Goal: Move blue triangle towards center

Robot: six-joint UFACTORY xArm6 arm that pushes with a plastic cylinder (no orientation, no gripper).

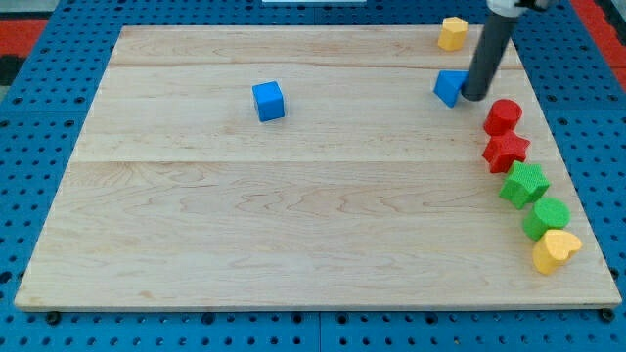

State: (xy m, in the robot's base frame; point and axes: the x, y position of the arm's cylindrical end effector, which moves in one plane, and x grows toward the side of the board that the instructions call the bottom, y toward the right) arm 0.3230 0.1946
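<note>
My tip (474, 97) sat at the board's (293, 235) upper right, roughly the 2 o'clock zone of the wooden surface. The rod came down from the view's top right and ended right against the blue triangle (448, 87); the tip was at the triangle's 3 o'clock side, touching or as good as touching, and the rod hid the triangle's right edge. No jaws on this rig, just a bare rod, so it held nothing, it only pressed against the block's side.

The blue triangle lay near the board's right edge, well apart from the board's centre, at about 2 o'clock from that centre.

Yellow block (452, 32), shape not clear, was at 12 o'clock from the triangle, close to the top edge, apart from it. Blue cube (268, 101) sat far off at the triangle's 9 o'clock, upper left of centre.

Down the right edge ran a curved row: red cylinder-like block (503, 116) at 4 o'clock from the tip, near but not touching; red star-like block (506, 152) just below, touching or nearly so; green star-like block (524, 184); green rounded block (546, 216); yellow heart block (555, 250) at the bottom, about 4 o'clock of the board. Those neighbours sat tight together.

Blue pegboard (39, 127) surrounded the board.
</note>
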